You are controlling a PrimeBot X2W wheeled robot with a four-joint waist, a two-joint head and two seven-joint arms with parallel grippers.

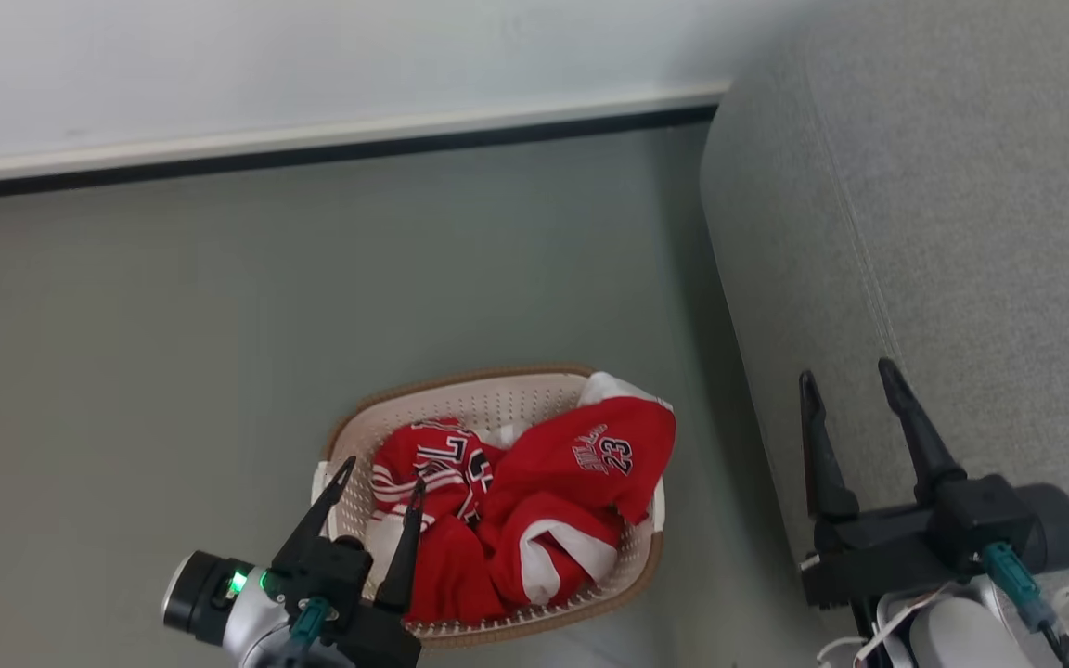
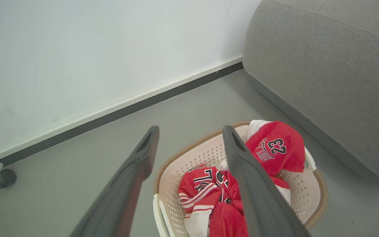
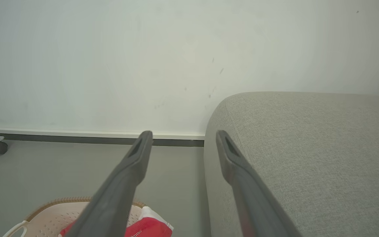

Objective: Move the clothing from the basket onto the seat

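**Left gripper** [image 1: 384,471]: two long dark fingers, spread apart, holding nothing. It hovers over the near left edge of the basket; its body hides part of that rim in the head view. Whether the fingertips touch the fabric cannot be told.

**Right gripper** [image 1: 847,371]: fingers spread, empty, positioned over the front edge of the seat. The arm behind it is cut off by the bottom of the head view.

**Cream-white perforated plastic laundry basket** [image 1: 460,390]: oval, with a brown woven-look rim, standing on the floor just beside the seat. In the left wrist view one dark finger covers the middle of its contents.

**Red shiny jersey clothing with white trim** [image 1: 544,501]: all of it lies crumpled in the basket. One piece drapes over the rim on the seat side, its number 23 readable. The remaining lettering is folded and only partly legible. The number of pieces cannot be determined.

**Large grey fabric-upholstered seat** [image 1: 961,232]: rounded edge, one seam line, bare surface, cut off at the right of the frame.

**Grey floor** [image 1: 312,297]: runs to a dark baseboard strip [image 1: 312,153] under a white wall [image 1: 312,56].

**Small grey caster wheel** [image 2: 3,177]: stands by the baseboard; its mount is cut off at the frame edge.
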